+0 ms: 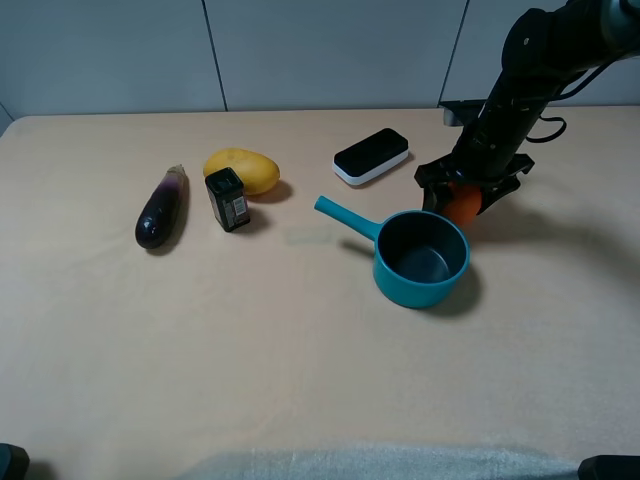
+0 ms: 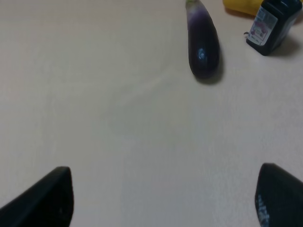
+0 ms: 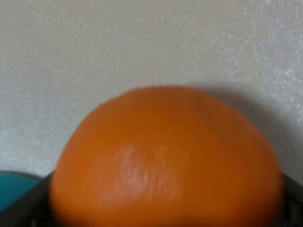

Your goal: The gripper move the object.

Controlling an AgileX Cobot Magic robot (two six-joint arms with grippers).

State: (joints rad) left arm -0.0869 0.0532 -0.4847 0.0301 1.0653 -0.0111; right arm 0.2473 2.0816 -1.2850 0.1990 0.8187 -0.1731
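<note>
The object, a small round orange fruit (image 1: 463, 206), sits between the fingers of my right gripper (image 1: 468, 196), just behind the teal pot (image 1: 421, 257) and close to the table. In the right wrist view the orange (image 3: 165, 161) fills the frame, with dark fingers (image 3: 23, 208) against both its sides and a sliver of the teal pot (image 3: 12, 187) at the edge. The right gripper is shut on the orange. My left gripper (image 2: 161, 198) is open and empty over bare table; only its two dark fingertips (image 2: 45, 196) show.
A purple eggplant (image 1: 162, 208), a small black bottle (image 1: 228, 199) and a yellow mango (image 1: 242, 170) lie at the left. A white and black device (image 1: 371, 156) lies behind the pot. The pot's handle (image 1: 345, 217) points left.
</note>
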